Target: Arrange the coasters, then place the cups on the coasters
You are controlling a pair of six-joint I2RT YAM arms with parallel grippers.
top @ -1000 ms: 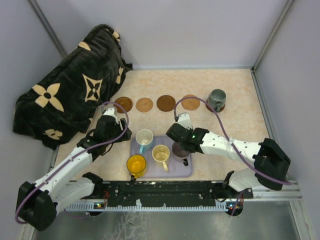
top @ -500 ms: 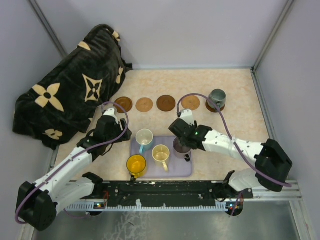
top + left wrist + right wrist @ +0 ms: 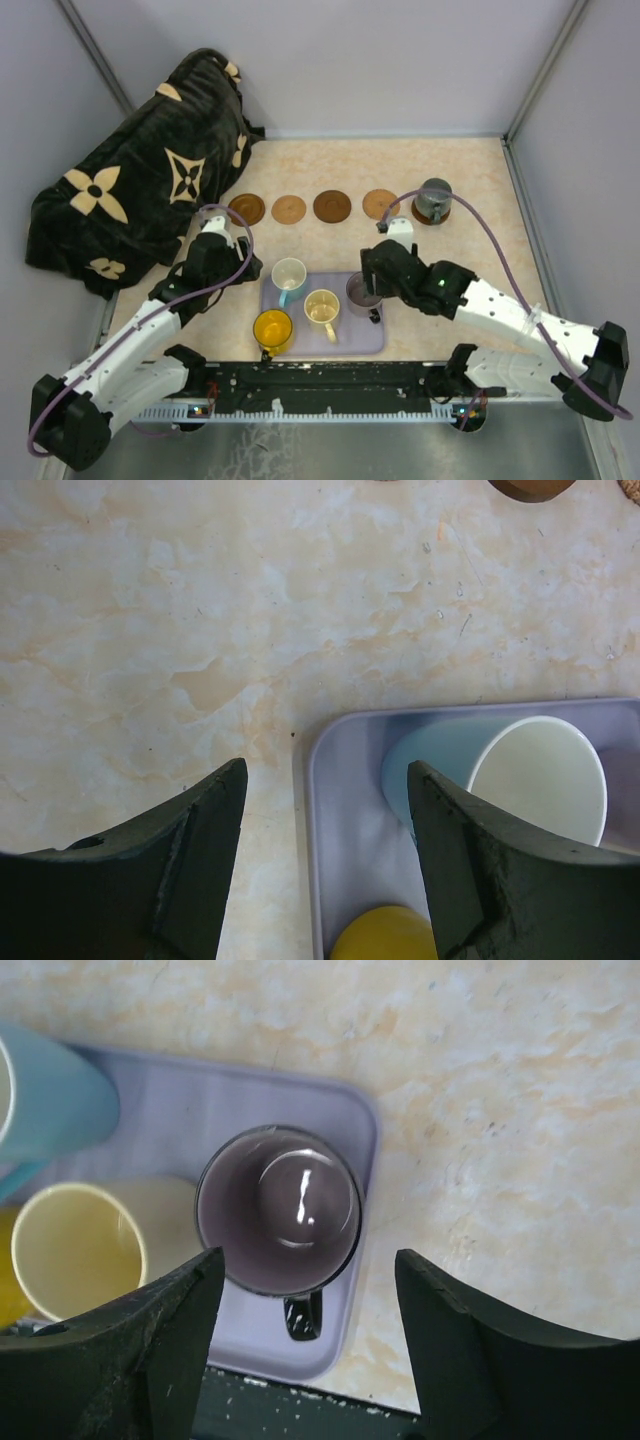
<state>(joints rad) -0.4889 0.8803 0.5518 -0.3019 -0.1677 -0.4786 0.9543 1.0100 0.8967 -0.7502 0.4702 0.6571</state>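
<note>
As viewed from the right wrist, noted right gripper spread wide, pinching nothing, directly above mauve cup at right edge of lavender tray. Found cup upright, empty, glossy inside, handle toward tray's near edge, crosswise to closing line. Judged right arm nearer; left gripper spread, idle, over tray's far left corner

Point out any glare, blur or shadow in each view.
Right wrist: a bright glint sits inside the mauve cup, and the right fingers look dark and soft. Left wrist: left fingers dark, the table sharp. Top external: even light, faint shadows.
</note>
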